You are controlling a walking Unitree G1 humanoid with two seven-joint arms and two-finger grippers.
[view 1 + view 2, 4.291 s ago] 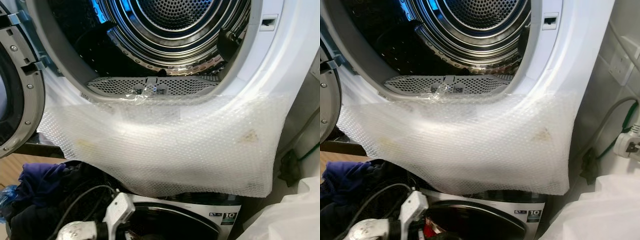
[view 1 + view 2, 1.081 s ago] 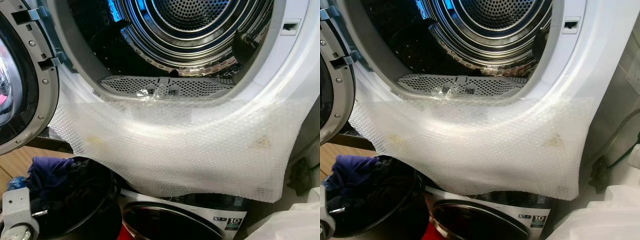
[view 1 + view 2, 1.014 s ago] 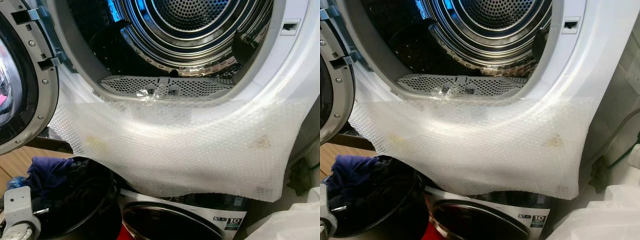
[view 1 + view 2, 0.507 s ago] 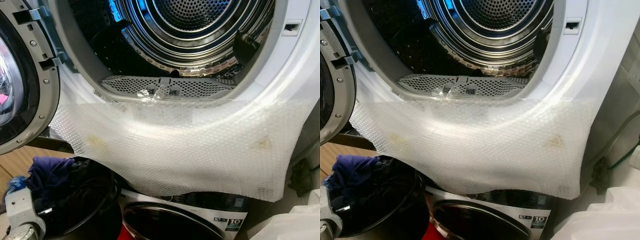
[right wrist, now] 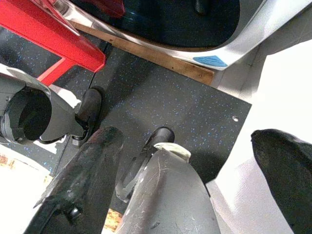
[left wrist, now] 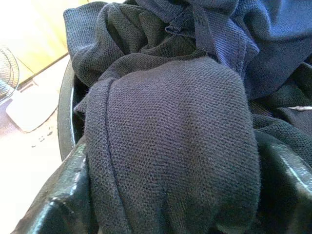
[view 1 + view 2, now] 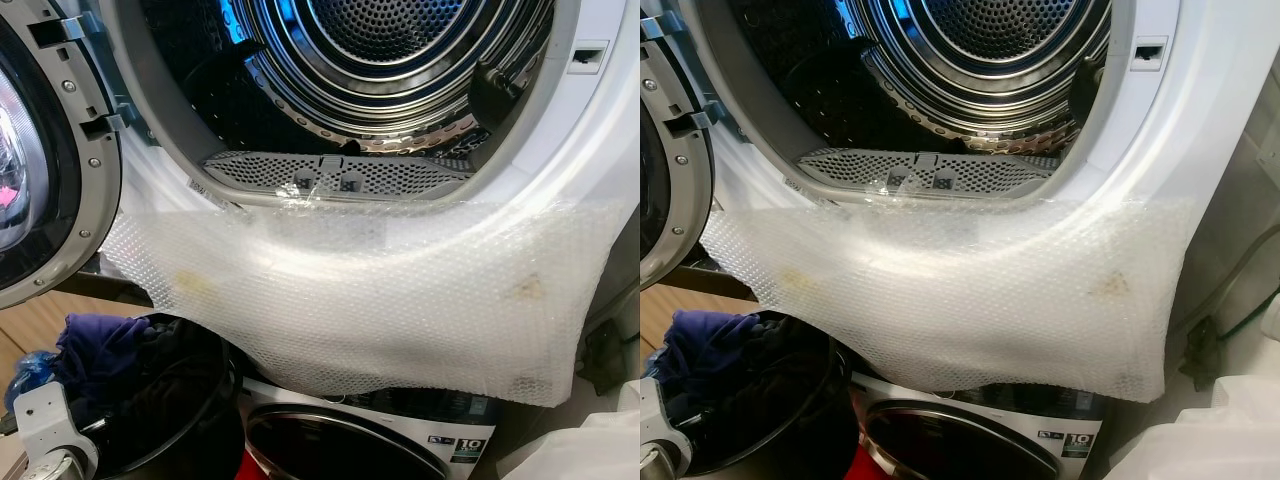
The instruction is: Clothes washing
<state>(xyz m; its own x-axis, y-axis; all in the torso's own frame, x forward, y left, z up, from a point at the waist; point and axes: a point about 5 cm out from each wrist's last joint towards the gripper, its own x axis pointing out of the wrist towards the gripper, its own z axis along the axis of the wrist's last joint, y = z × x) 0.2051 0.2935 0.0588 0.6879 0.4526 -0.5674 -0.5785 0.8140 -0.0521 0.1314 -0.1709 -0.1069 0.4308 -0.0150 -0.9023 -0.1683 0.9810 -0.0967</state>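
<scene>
The upper machine's drum (image 7: 400,60) stands open, with its door (image 7: 40,180) swung out to the left. Below it at the lower left, a black basket (image 7: 205,400) holds dark navy clothes (image 7: 100,340). My left arm's wrist (image 7: 45,430) hangs at the basket's near edge. In the left wrist view, my left gripper (image 6: 170,146) is open, its black fingers (image 6: 53,200) spread on either side of a bulging fold of dark knit cloth (image 6: 175,131). My right gripper (image 5: 184,139) hangs open over the dark floor.
A sheet of bubble wrap (image 7: 380,290) covers the machine's front below the opening. A second machine (image 7: 350,450) sits underneath, with something red (image 5: 53,34) beside it. White fabric (image 7: 590,455) lies at the lower right, and a plug and cable (image 7: 1200,350) are on the right wall.
Over four seconds my left arm has swung from the lower middle to the lower left, over the basket. In the last second it has only crept slightly, and the view has shifted a little.
</scene>
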